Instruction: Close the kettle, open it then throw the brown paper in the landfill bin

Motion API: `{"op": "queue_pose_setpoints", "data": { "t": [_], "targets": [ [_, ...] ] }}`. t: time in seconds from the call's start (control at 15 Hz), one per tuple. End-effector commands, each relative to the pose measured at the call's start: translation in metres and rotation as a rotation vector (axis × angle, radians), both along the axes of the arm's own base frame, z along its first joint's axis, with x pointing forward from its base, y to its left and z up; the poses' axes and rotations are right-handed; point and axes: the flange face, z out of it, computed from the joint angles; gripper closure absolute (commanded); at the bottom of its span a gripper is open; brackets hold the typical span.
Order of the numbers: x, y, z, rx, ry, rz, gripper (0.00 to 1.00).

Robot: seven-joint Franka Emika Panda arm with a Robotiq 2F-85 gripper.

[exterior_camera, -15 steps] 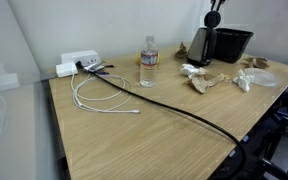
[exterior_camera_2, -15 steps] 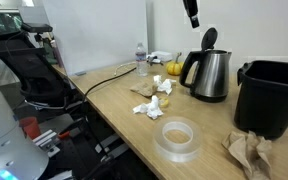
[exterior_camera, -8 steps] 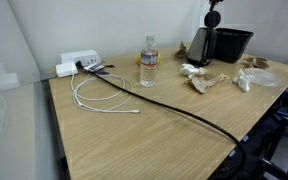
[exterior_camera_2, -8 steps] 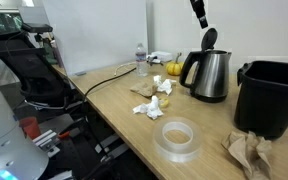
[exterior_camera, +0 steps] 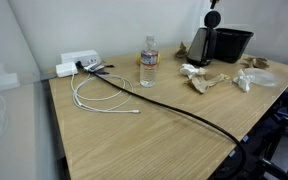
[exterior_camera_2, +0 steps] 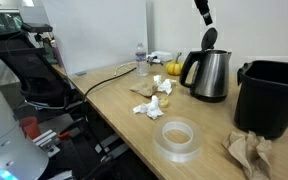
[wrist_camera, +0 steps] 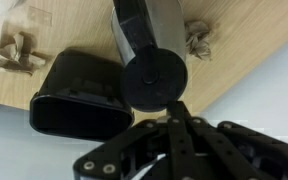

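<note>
High above the kettle [exterior_camera_2: 211, 76], at the top edge of an exterior view, the gripper [exterior_camera_2: 203, 14] hangs clear of everything on the surface [exterior_camera_2: 119, 110]; in the wrist view the gripper [wrist_camera: 174, 108] reaches in from the bottom, its dark fingers drawn together to a point with nothing between them. That view looks down on the kettle's round black lid [wrist_camera: 154, 80], which in an exterior view stands tipped up on its hinge [exterior_camera_2: 210, 39], leaving the kettle open. The silvery kettle stands upright towards the far side of the wooden surface, with the black landfill bin [exterior_camera_2: 272, 96] just beside it and apart from it, and the wrist view shows the same bin [wrist_camera: 79, 105] lying next to the kettle body. The brown paper [exterior_camera_2: 246, 153] is a crumpled tan wad on the surface at the foot of the bin, outside it and close to the near edge. A clear roll of tape [exterior_camera_2: 179, 138] lies flat between that wad and a small cluster of white paper wads [exterior_camera_2: 154, 104]. Farther along stand a clear water bottle [exterior_camera: 148, 62] and, near the corner, a white power strip [exterior_camera: 79, 63] with a white cable [exterior_camera: 99, 103] looped beside it, while a thick black cable [exterior_camera: 184, 112] runs across the wood to its edge
</note>
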Motion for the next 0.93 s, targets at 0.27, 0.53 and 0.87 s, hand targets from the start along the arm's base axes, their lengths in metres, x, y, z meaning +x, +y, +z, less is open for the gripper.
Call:
{"op": "queue_pose_setpoints", "data": {
  "t": [0.27,0.53,0.87],
  "targets": [
    [-0.017,0.002,0.011,0.0,0.04,-0.033,1.0],
    [-0.016,0.002,-0.003,-0.006,0.053,-0.048,1.0],
    [-0.007,0.002,-0.026,0.001,0.072,-0.06,1.0]
  ]
}}
